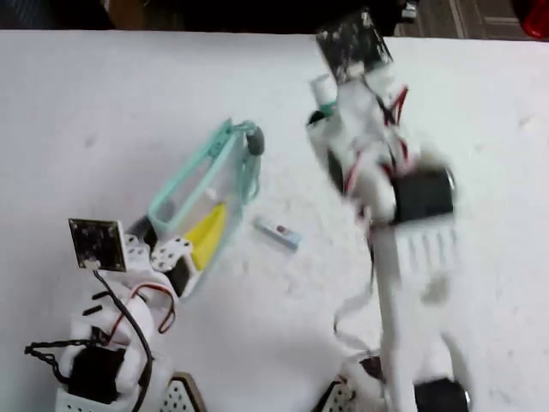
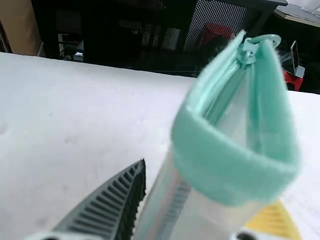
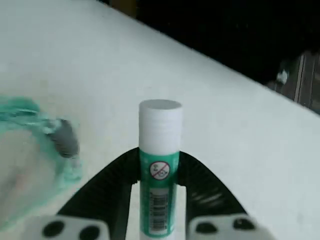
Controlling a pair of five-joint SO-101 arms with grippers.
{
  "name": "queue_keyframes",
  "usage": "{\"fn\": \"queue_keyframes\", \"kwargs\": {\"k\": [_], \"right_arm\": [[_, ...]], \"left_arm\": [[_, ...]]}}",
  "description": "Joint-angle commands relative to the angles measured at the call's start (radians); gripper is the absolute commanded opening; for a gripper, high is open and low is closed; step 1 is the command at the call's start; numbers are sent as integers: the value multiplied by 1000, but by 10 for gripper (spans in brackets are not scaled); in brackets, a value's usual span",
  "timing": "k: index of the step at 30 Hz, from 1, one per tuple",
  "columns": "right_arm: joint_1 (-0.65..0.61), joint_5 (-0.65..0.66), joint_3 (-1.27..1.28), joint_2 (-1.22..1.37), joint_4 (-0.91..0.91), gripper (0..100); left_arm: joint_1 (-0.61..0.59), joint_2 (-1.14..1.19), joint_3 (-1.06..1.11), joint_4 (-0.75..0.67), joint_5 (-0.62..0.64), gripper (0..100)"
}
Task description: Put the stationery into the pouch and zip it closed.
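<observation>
Fig. My right jaws pinched a glue stick [image 3: 160, 145], held apart from the pouch [image 1: 206, 189] near its far, zip-pull end. My left jaws clamped the pouch's near end, mouth open, on the table [image 1: 103, 103]; a yellow item [image 1: 208, 232] lay inside, a small loose piece [image 1: 276, 233] just beside. Likely risks: the stick snagging the narrow mouth, or its push dragging the pouch from my left jaws

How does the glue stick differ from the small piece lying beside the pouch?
The glue stick is clamped in the right gripper; the small piece lies loose on the table. The glue stick is a white-and-green cylinder; the small piece is a short block, white with a blue end. Both are outside the pouch.
</observation>
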Motion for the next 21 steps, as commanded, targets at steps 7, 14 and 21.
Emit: {"fn": "queue_keyframes", "kwargs": {"k": [7, 14, 21], "right_arm": [[-246, 2, 11, -314, -39, 17], [-303, -61, 328, -645, -119, 17], [-308, -66, 658, -789, -710, 17]], "left_arm": [[16, 4, -44, 5, 2, 286], [16, 4, -43, 5, 2, 286], [97, 4, -21, 5, -60, 290]]}}
